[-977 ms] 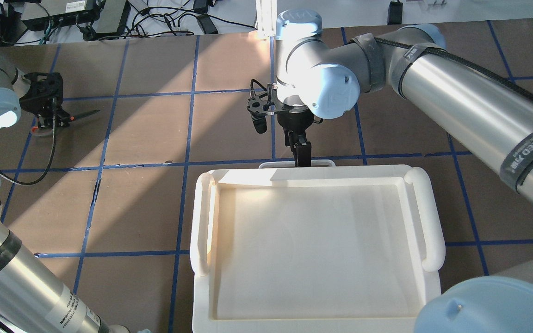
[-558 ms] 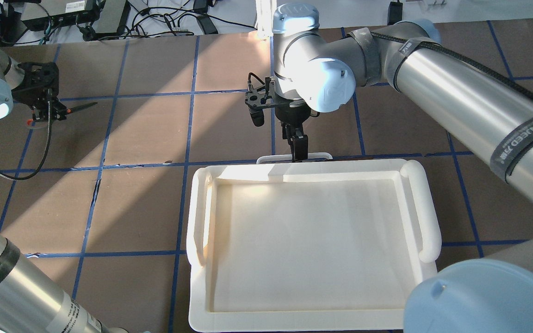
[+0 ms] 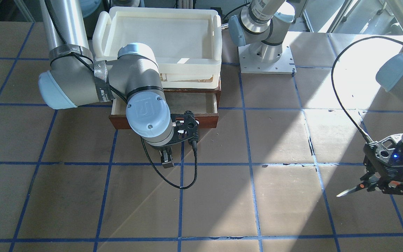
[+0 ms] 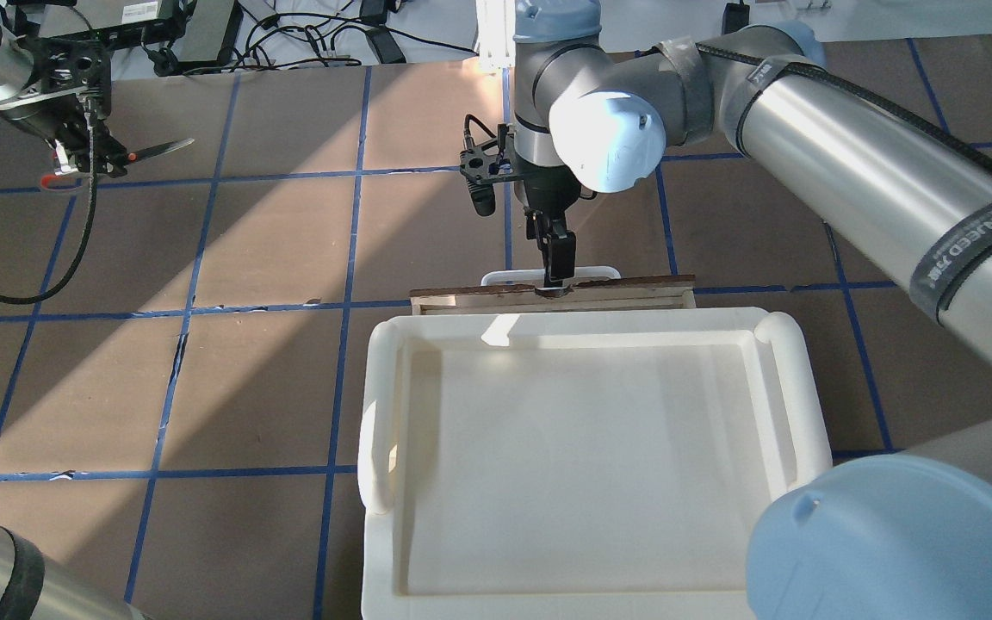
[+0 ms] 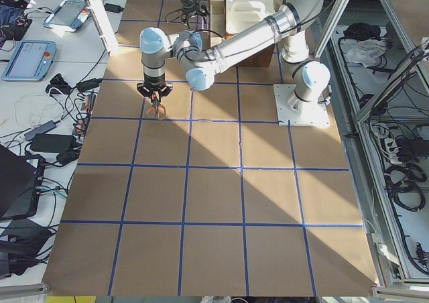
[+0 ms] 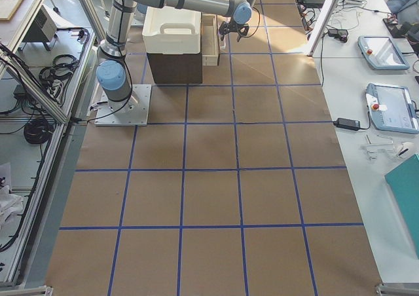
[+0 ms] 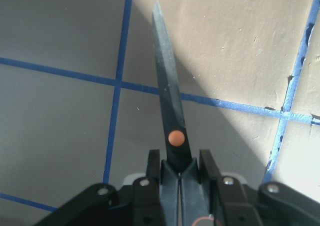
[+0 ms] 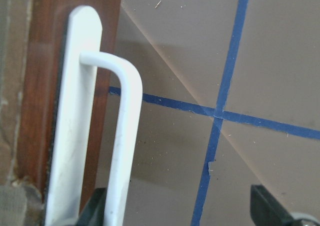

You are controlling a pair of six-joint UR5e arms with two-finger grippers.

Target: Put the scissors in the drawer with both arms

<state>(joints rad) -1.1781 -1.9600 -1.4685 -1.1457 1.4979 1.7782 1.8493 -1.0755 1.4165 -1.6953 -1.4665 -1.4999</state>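
The scissors (image 4: 156, 151) hang above the table at the far left, held at the handles by my shut left gripper (image 4: 87, 151). The left wrist view shows the closed dark blades (image 7: 167, 101) pointing away from the gripper (image 7: 180, 178). The reddish-brown drawer (image 4: 634, 293) sticks out a little from under the white tray (image 4: 793, 387), and its pale inside (image 3: 194, 101) shows in the front view. My right gripper (image 4: 558, 263) is at the drawer's white bar handle (image 8: 122, 136). Its fingers (image 8: 267, 206) are spread wide, with the handle between them near one finger.
The tray sits on a dark cabinet (image 6: 173, 67) in front of the robot. Cables and electronics (image 4: 117, 26) lie along the table's far edge. A metal base plate (image 3: 266, 56) stands beside the cabinet. Brown table with blue tape lines (image 4: 272, 387) lies to the left.
The drawer has slid out from under the tray as the right gripper moved away from the robot. The left gripper has moved the scissors farther from the robot.
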